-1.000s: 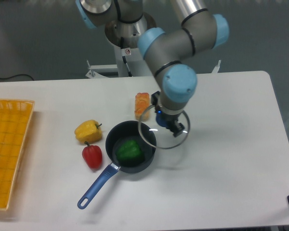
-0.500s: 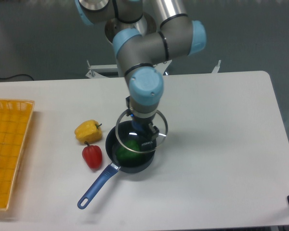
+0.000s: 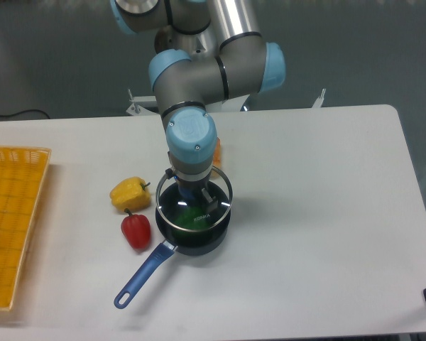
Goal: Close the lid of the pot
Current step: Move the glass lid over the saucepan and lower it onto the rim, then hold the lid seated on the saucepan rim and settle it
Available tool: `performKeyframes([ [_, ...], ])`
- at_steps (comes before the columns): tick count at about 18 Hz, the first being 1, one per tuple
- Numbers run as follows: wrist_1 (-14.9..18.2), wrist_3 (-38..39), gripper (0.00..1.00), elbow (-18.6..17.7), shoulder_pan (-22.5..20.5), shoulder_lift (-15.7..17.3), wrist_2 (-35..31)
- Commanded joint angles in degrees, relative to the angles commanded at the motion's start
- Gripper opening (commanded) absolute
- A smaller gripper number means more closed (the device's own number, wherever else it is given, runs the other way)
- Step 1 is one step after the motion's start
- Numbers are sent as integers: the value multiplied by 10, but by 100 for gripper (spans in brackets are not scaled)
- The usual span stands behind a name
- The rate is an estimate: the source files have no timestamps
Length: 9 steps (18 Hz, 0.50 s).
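Observation:
The pot [image 3: 193,240] stands near the middle of the table, its long blue handle [image 3: 143,273] pointing toward the front left. A green pepper [image 3: 190,215] lies inside it. The lid [image 3: 216,204], a clear glass disc with a metal rim, hangs directly over the pot's mouth, just above its rim. My gripper [image 3: 193,193] points straight down over the pot's centre and is shut on the lid's knob, which the fingers hide.
A yellow pepper [image 3: 130,192] and a red pepper [image 3: 135,230] lie just left of the pot. An orange object [image 3: 216,150] peeks out behind the arm. A yellow basket [image 3: 11,220] fills the left edge.
The gripper has carried the lid leftward from the pot's right side to directly above the pot.

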<state>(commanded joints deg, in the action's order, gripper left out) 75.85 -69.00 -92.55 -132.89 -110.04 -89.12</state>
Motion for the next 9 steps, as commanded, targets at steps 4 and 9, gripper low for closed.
performKeyframes([
  [4,-1,3,62,8,2,-10,-2],
  [9,-4,4,61,10,2,-17,-3],
])
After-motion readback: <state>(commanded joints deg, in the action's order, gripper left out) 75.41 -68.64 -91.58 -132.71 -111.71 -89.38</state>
